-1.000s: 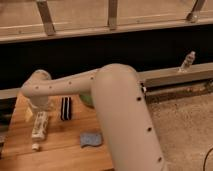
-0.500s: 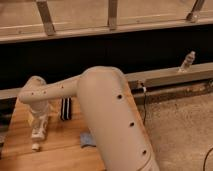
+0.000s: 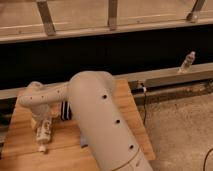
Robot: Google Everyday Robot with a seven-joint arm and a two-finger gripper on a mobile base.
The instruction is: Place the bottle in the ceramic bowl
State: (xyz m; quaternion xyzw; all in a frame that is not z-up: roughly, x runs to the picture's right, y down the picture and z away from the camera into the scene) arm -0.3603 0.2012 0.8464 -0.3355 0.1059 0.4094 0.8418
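Gripper (image 3: 38, 119) low over left side of wooden table (image 3: 20, 145), at bottle (image 3: 44, 131); open or clamped: cannot tell. Bottle lies flat, cap toward camera. Ceramic bowl hidden behind arm (image 3: 100, 125). Risks: round bottle rolls from grasp; carry clips dark striped object (image 3: 65, 110).

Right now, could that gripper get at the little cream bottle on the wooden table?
Probably yes. The gripper hangs right at the bottle, which lies near the left edge of the wooden table, and nothing shows between them. The dark object stands off to the side.
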